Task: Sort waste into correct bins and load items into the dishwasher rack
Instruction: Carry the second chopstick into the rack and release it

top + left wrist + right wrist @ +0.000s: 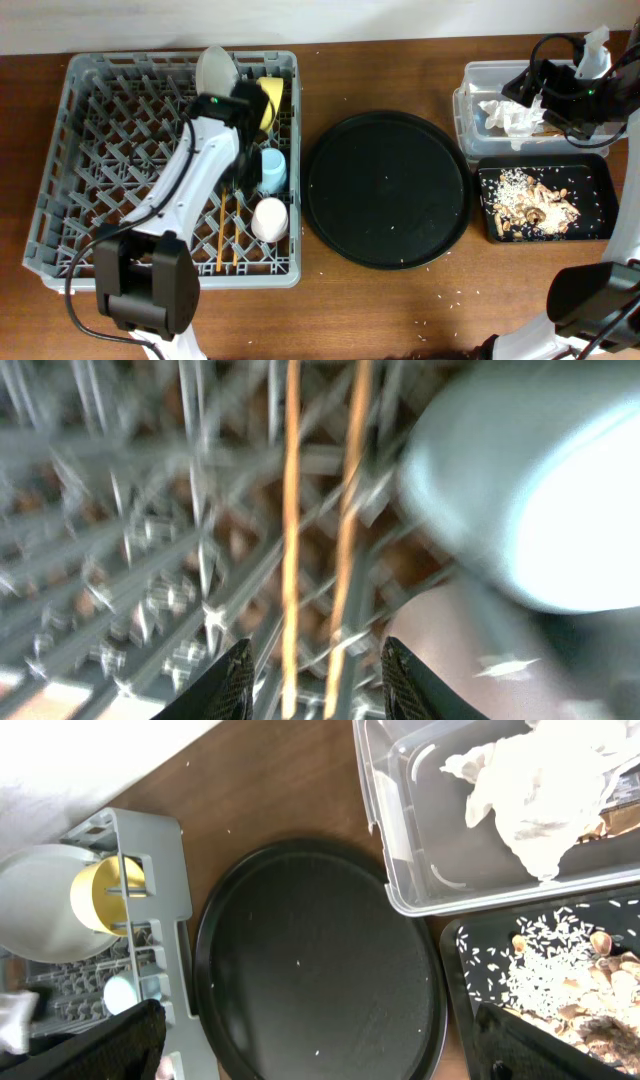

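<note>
Chopsticks (291,510), thin wood, lie on lattice rack (110,550); left gripper (315,660) and right gripper (318,1025) both spread apart.

From overhead, light is even and bright, focus sharp, with soft shadows beside the rack (50,190) on the desk (400,310). The left wrist view is smeared with streaky blur: chopsticks (291,510) are fuzzy orange lines and the blue cup (540,490) glares almost white. The right wrist view is crisp, though the tissue (540,780) is nearly blown out.
</note>
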You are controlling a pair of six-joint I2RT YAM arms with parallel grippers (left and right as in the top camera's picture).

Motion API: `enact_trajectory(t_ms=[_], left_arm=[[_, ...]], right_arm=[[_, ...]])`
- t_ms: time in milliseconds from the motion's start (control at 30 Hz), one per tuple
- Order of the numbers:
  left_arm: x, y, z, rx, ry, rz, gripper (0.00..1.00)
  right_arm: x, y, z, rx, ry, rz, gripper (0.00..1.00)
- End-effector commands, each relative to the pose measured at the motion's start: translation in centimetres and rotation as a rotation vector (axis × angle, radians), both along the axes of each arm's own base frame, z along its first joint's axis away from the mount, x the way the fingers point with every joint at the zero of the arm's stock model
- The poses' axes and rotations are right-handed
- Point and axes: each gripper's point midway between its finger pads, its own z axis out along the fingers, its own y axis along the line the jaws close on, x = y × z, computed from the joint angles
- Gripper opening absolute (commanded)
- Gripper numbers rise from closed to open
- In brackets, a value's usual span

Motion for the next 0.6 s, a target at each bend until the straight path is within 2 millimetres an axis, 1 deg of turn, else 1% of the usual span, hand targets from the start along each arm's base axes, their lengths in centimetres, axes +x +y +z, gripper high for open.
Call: enact_trajectory(t_ms=[0, 33, 167, 200, 233, 267, 333, 367, 467, 567], left_arm=[[4.1, -4.0, 6.6, -0.173, -0.201, -0.072, 0.41], [5.2, -6.8, 9.2, -0.264, -0.270, -0.165, 0.41], [6.0, -11.2, 12.4, -0.353, -0.372, -0.281, 0.44], [6.0, -12.6, 12.9, -0.376, -0.391, -0.310, 0.49], [5.7, -14.4, 13.2, -0.412, -0.406, -0.348, 0.56], [5.5, -15.6, 13.5, -0.426, -0.416, -0.372, 0.64], [5.5, -17.3, 13.9, -0.431, -0.450, -0.408, 0.84], [5.6, -17.8, 14.2, -0.420, -0.470, -0.419, 0.99], [5.2, -18.3, 14.1, -0.408, -0.471, -0.431, 0.99], [5.2, -18.4, 14.1, -0.408, -0.470, -0.433, 0.99]], right_arm=[[-0.2, -0.1, 1.0, -0.020, -0.029, 0.004, 0.98], [-0.2, -0.1, 1.0, -0.020, -0.029, 0.003, 0.99], [-0.2, -0.1, 1.0, -0.020, -0.029, 0.004, 0.99], [-0.2, -0.1, 1.0, -0.020, -0.029, 0.003, 0.98], [-0.2, -0.1, 1.0, -0.020, -0.029, 0.003, 0.99], [-0.2, -0.1, 1.0, -0.020, -0.029, 0.003, 0.99], [-0.2, -0.1, 1.0, -0.020, -0.029, 0.004, 0.98], [-0.2, -0.1, 1.0, -0.020, -0.029, 0.004, 0.98], [-0.2, -0.1, 1.0, -0.020, -0.029, 0.003, 0.99], [-0.2, -0.2, 1.0, -0.021, -0.029, 0.003, 0.98]])
